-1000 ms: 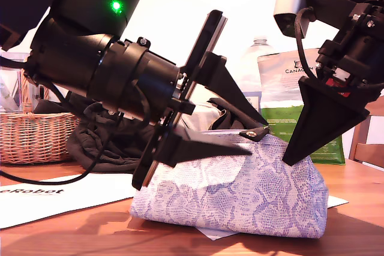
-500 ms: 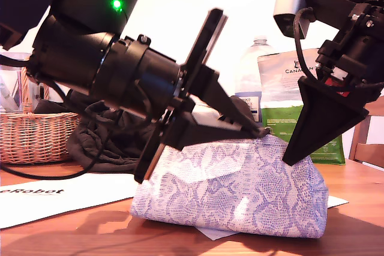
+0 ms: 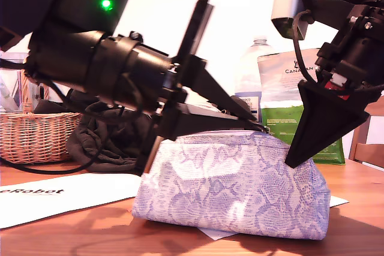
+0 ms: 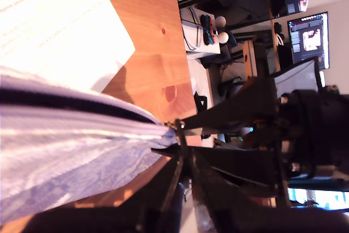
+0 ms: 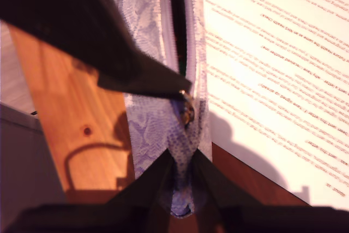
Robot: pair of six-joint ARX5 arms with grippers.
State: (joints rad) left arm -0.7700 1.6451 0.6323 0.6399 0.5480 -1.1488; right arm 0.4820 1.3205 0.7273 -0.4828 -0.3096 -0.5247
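Exterior view: pouch point(image 3: 234, 178) is clamped by my first gripper point(image 3: 260, 128) (zip pull point(image 5: 187, 105)) & my second gripper point(image 3: 291, 161) (end); contents hidden, zip slit point(image 5: 175, 25) seen only in wrist views.

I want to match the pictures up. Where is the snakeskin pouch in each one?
Exterior view: pouch, low in the middle.
First wrist view: pouch reaching the tips of my first gripper.
Second wrist view: pouch, its end pinched in my second gripper.
Shared landmark: white paper under it.

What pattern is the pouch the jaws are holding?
Pale lilac-and-white snakeskin print on the pouch; clearest in the exterior view.
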